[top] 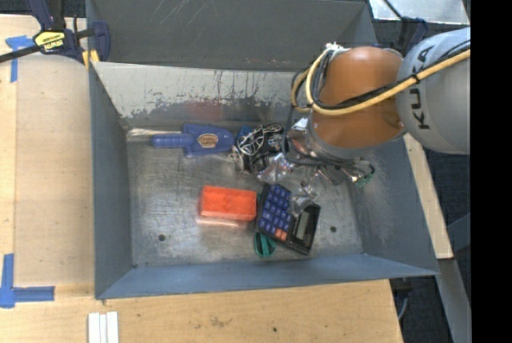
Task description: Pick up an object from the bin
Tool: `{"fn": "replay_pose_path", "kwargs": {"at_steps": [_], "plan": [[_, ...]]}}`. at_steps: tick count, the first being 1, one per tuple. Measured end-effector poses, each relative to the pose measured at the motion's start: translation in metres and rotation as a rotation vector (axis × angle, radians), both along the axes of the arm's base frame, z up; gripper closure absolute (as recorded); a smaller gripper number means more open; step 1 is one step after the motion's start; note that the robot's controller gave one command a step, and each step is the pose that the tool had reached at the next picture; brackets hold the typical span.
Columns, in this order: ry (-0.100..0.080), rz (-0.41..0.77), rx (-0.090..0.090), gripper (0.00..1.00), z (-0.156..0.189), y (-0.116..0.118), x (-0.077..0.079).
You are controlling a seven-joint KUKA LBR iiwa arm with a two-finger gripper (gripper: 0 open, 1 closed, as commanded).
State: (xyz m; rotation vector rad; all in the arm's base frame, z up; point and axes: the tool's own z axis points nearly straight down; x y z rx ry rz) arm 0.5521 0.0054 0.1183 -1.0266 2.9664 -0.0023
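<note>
Low at centre right: gripper (300,165), between black-and-white wire tangle (258,143) and blue-keyed calculator (286,217). Cannot tell whether open or closed. Probably approach step; next, centring over one item, then closing.

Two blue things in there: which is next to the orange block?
The calculator with blue keys, right beside the orange block; the blue-handled tool lies apart by the back wall.

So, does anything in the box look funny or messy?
Nothing looks spilled. The calculator lies crooked, and a green thing pokes out from under its lower corner near the front wall. The bin's back wall has dark streaks running down it, like old stains.
</note>
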Motion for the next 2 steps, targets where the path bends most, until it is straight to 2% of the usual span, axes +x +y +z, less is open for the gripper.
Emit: {"fn": "replay_pose_path", "kwargs": {"at_steps": [2], "plan": [[-0.004,-0.001,0.001,1.00,0.0224,0.0006,0.0012]]}}
